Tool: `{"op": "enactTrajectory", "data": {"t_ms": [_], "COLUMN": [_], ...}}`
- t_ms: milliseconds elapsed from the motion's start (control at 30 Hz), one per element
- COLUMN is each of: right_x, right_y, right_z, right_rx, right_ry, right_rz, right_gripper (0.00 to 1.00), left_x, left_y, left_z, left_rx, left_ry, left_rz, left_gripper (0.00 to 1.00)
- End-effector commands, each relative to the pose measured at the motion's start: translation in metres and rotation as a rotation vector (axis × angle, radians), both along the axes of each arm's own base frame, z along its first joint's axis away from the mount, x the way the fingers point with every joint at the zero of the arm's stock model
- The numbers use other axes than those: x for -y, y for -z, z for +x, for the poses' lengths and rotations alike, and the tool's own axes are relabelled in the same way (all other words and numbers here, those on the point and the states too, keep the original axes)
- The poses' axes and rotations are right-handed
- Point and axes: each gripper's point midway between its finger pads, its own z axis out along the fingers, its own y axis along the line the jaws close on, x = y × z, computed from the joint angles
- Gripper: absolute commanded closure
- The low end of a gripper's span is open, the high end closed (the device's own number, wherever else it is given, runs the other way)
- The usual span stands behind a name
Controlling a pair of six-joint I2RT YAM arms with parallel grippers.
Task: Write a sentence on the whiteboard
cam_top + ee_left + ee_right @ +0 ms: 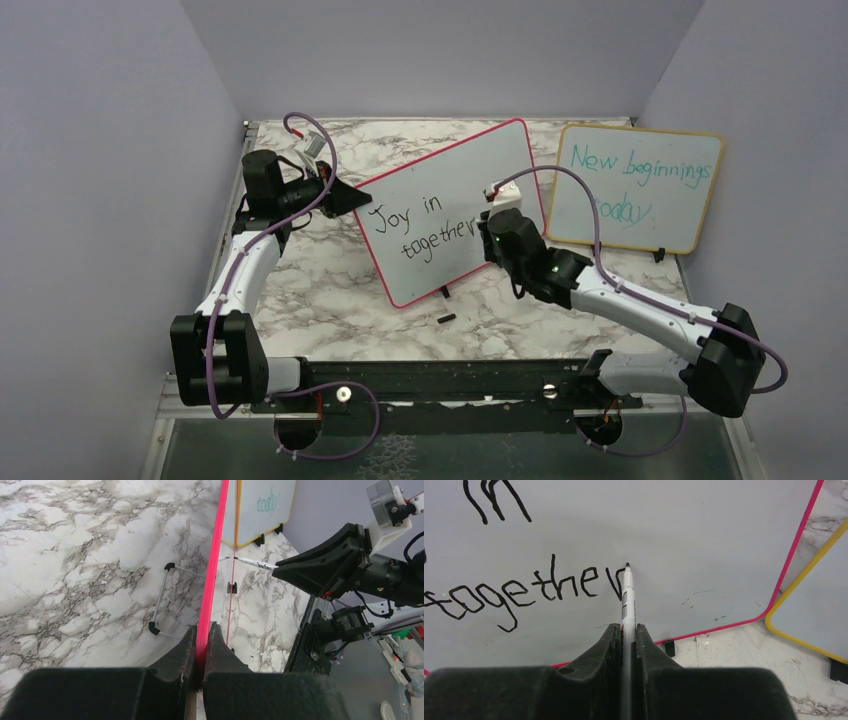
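Observation:
The whiteboard [455, 170], white with a red-pink frame, stands tilted mid-table. Black handwriting [425, 225] on it reads "Joy in" above "together". My left gripper [352, 197] is shut on the board's left edge; in the left wrist view the jaws pinch the pink frame [213, 575]. My right gripper [488, 232] is shut on a white marker [627, 592]. Its black tip touches the board at the end of the second line [524, 592]. The marker also shows in the left wrist view [255, 563].
A yellow-framed board [640, 185] with teal writing "New beginnings today" leans at the back right. A small black piece [446, 319] lies on the marble table [330, 290] in front of the whiteboard. A wire stand [162, 597] lies behind the board. Walls enclose three sides.

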Motion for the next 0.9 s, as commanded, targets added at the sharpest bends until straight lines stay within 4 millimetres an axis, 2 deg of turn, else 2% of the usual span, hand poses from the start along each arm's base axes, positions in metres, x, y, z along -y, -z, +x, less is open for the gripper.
{"op": "enactTrajectory", "data": {"t_ms": [0, 133, 333, 867], "right_x": [0.005, 0.012, 0.011, 0.004], "right_y": [-0.015, -0.009, -0.004, -0.009], "right_z": [-0.001, -0.002, -0.001, 0.010], "right_rx": [0.031, 0.019, 0.010, 0.028], "right_ry": [-0.005, 0.007, 0.002, -0.001], "right_rz": [0.033, 0.029, 0.043, 0.061], "right_gripper": [1.00, 1.00, 1.00, 0.99], "left_x": [-0.010, -0.010, -0.010, -0.010], "left_y": [0.039, 0.039, 0.040, 0.039], "left_z": [0.012, 0.012, 0.012, 0.012], "left_rx": [-0.049, -0.049, -0.049, -0.048], "left_ry": [-0.082, -0.082, -0.082, -0.082], "left_rz": [0.101, 0.101, 0.101, 0.102], "left_gripper": [1.00, 1.00, 1.00, 1.00]}}
